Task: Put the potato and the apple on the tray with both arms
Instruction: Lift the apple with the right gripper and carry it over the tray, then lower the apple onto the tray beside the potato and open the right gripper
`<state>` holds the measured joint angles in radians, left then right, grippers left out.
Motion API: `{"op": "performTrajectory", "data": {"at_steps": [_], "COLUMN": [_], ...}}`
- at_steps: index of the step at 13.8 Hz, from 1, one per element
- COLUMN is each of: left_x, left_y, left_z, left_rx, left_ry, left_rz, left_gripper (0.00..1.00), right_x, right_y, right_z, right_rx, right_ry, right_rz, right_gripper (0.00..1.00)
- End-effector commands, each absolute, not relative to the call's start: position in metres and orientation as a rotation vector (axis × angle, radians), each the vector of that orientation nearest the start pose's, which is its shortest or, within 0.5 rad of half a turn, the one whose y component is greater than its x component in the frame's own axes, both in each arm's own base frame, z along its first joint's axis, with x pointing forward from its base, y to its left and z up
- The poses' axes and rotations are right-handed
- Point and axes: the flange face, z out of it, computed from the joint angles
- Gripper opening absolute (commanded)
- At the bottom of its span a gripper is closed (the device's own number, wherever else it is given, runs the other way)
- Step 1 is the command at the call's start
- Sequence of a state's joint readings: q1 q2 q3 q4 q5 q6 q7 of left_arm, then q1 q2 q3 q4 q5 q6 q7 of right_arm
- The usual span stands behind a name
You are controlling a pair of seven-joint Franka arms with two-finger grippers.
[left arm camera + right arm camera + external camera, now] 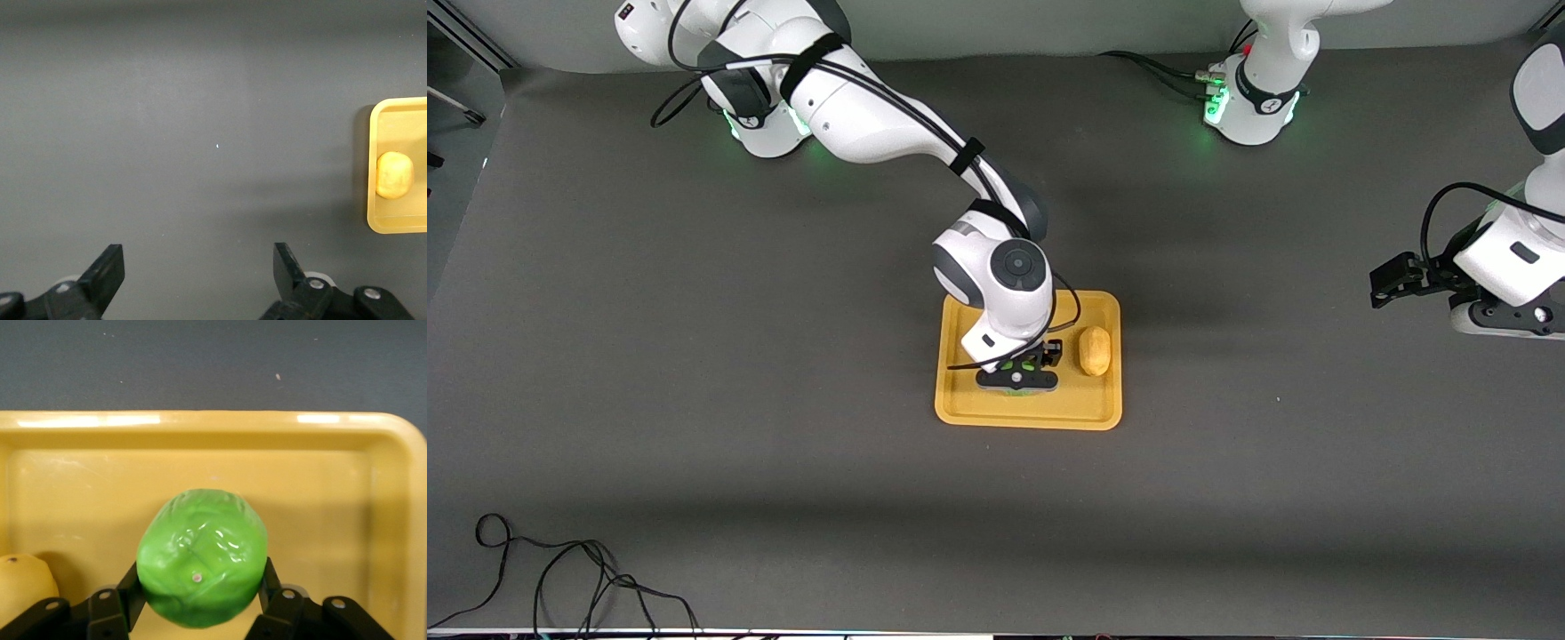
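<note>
Dark grey cloth covers the table (694, 400), and the orange-yellow tray (1028, 414) sits near its middle. On the tray, toward the left arm's end, lies the potato (1095, 351), already placed. The right gripper (1017, 372) is low over the tray just beside the potato, its fingers (113, 607) clamped on the apple (203, 557) from both sides; whether the apple touches the tray floor yet cannot be told. The left gripper (1392, 280) waits over bare cloth at its own end of the table, well apart from the tray, fingers (103, 270) spread with nothing between them.

What remains, by my judgement, is letting the apple go — and that is where trouble could come. A round apple released above the floor could drop and roll, knocking the potato or running up against the low rim. If the fingers open unevenly or drag as they lift, they could nudge the apple toward the potato beside it.
</note>
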<state>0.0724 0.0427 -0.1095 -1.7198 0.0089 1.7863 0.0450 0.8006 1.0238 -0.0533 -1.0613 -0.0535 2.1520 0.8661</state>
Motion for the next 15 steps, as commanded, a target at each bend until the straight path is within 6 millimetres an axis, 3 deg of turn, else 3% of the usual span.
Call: {"op": "performTrajectory", "data": {"at_steps": [1,2,3,4,6,8,11,12,15], "left_x": [0.580,0.580,0.580,0.579,0.579,0.579,0.579,0.579,0.580], "left_y": [-0.023,-0.023,-0.023,-0.023,-0.024,-0.023,-0.022,-0.020,-0.019], "left_z": [0.552,0.553,0.552,0.554,0.553,0.554,0.553,0.553,0.551], "left_rx": [-3.127,-3.127,-3.127,-3.127,-3.127,-3.126,-3.127,-3.126,-3.126], "left_ry": [0.144,0.144,0.144,0.146,0.149,0.149,0.151,0.153,0.161], "left_rz": [-0.027,-0.034,-0.027,-0.029,-0.027,-0.032,-0.029,-0.029,-0.027], "left_gripper": [0.99,0.99,0.99,0.99,0.99,0.99,0.99,0.99,0.99], "right_x": [0.564,0.565,0.565,0.565,0.563,0.563,0.572,0.573,0.576], "right_y": [0.544,0.544,0.544,0.546,0.540,0.522,0.458,0.434,0.339], "right_z": [0.204,0.204,0.212,0.225,0.276,0.358,0.476,0.504,0.563], "right_rx": [-3.129,-3.128,-3.124,-3.117,-3.150,-3.174,-3.167,-3.174,-3.209], "right_ry": [0.125,0.125,0.126,0.133,0.157,0.201,0.241,0.177,0.042], "right_rz": [-0.205,-0.202,-0.207,-0.201,-0.142,-0.091,-0.059,-0.055,0.028], "right_gripper": [0.53,0.93,1.00,1.00,1.00,1.00,1.00,1.00,1.00]}}
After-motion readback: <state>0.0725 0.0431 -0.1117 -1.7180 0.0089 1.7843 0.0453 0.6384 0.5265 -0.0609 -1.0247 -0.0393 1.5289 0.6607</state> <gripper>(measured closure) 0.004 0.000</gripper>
